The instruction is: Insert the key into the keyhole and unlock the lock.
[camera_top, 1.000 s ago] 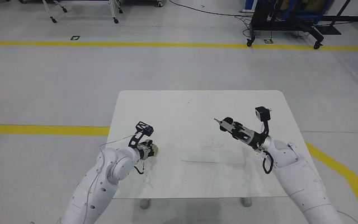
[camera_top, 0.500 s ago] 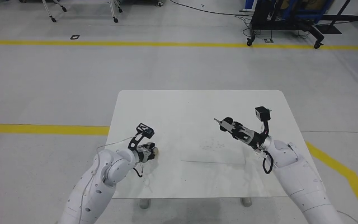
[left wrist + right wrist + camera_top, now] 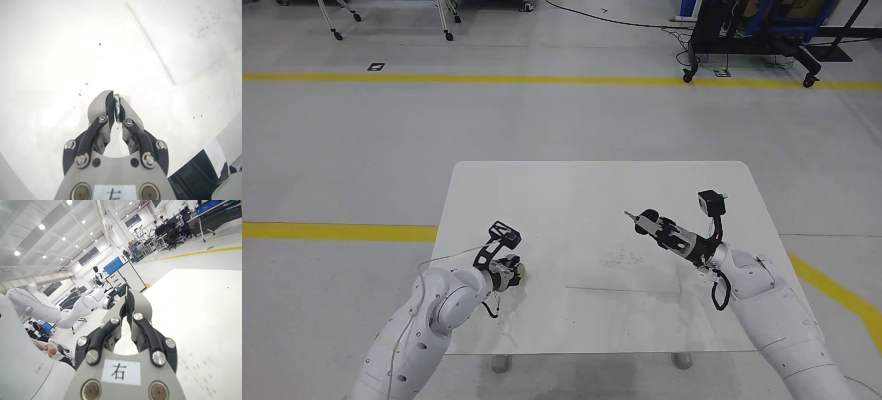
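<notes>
By the table [image 3: 582, 185] edge, left gripper [image 3: 114, 97], clamped on lock [image 3: 117, 113], crept inward; right gripper [image 3: 126, 293], apparently pinching key [image 3: 628, 213], stayed.

The left arm [image 3: 437, 315] was bent in over the tabletop's [image 3: 592, 190] near left part, the left gripper [image 3: 115, 100] pointing down, low over it, jaws closed on the lock [image 3: 117, 111]. The right arm [image 3: 762, 295] came in from the right; the right gripper [image 3: 126, 294] pointed roughly level toward the left arm, jaws closed on the key [image 3: 628, 214].
</notes>
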You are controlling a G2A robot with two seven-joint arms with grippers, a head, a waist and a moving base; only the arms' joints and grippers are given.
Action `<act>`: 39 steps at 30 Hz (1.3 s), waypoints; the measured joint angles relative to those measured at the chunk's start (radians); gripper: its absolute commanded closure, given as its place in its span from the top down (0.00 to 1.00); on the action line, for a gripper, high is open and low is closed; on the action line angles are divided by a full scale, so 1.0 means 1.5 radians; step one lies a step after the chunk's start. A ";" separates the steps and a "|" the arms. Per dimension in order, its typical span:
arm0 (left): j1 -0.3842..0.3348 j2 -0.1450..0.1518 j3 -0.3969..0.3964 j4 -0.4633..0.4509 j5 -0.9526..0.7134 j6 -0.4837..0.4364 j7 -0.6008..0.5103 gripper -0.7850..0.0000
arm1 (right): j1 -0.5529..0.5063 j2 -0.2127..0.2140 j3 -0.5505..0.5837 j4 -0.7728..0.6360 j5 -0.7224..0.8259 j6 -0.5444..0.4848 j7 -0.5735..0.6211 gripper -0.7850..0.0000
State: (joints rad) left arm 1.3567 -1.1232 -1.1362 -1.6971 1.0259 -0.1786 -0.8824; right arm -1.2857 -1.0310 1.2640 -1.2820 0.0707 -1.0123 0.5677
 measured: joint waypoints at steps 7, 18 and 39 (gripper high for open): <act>0.003 0.001 -0.001 -0.005 0.000 -0.002 -0.004 0.00 | 0.000 0.000 0.000 0.000 0.000 0.000 0.000 0.00; -0.007 -0.001 0.010 0.006 -0.011 -0.006 -0.007 0.22 | 0.000 0.000 0.000 0.000 0.000 0.000 0.000 0.00; -0.017 0.000 0.017 0.015 0.004 0.005 -0.020 0.00 | 0.000 0.000 0.000 0.000 0.000 0.000 0.000 0.00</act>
State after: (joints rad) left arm 1.3319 -1.1232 -1.1100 -1.6742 1.0317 -0.1708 -0.9120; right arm -1.2857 -1.0310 1.2640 -1.2820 0.0707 -1.0123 0.5677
